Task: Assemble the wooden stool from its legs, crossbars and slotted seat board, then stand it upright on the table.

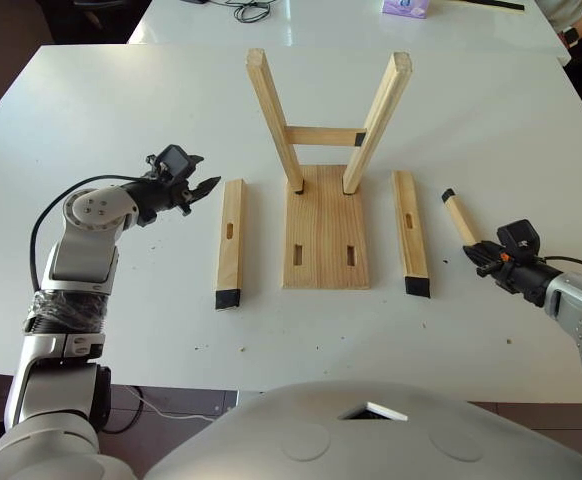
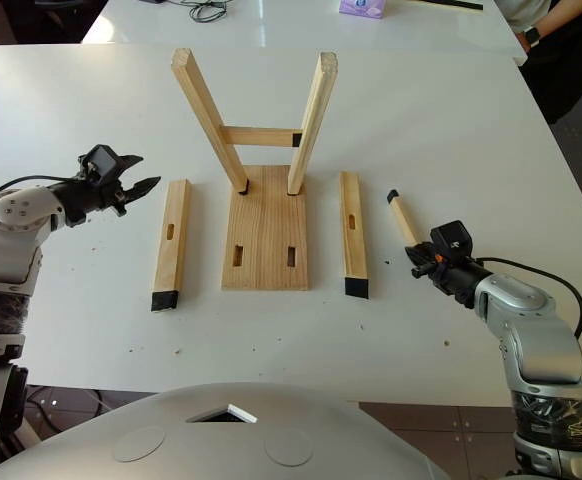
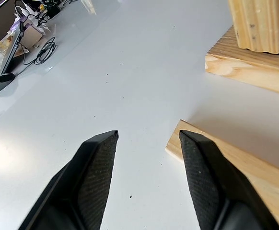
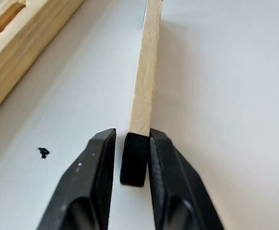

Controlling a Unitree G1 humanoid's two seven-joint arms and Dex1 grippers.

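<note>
The slotted seat board (image 1: 323, 240) lies flat mid-table. Two legs (image 1: 274, 118) (image 1: 379, 120) stand in its far slots, joined by a crossbar (image 1: 323, 136). One loose leg (image 1: 231, 243) lies left of the board, another (image 1: 409, 232) right of it. Further right lies a short crossbar (image 1: 458, 216) with black ends. My right gripper (image 4: 133, 132) is shut on the crossbar's near black end (image 4: 134, 160), low on the table. My left gripper (image 1: 209, 187) hangs open just left of the left loose leg's far end (image 3: 187, 143), holding nothing.
The white table (image 1: 101, 110) has free room on both sides of the parts. A second table behind holds cables (image 1: 251, 10) and a purple box (image 1: 406, 7). A person's arm (image 1: 571, 35) shows at the far right corner.
</note>
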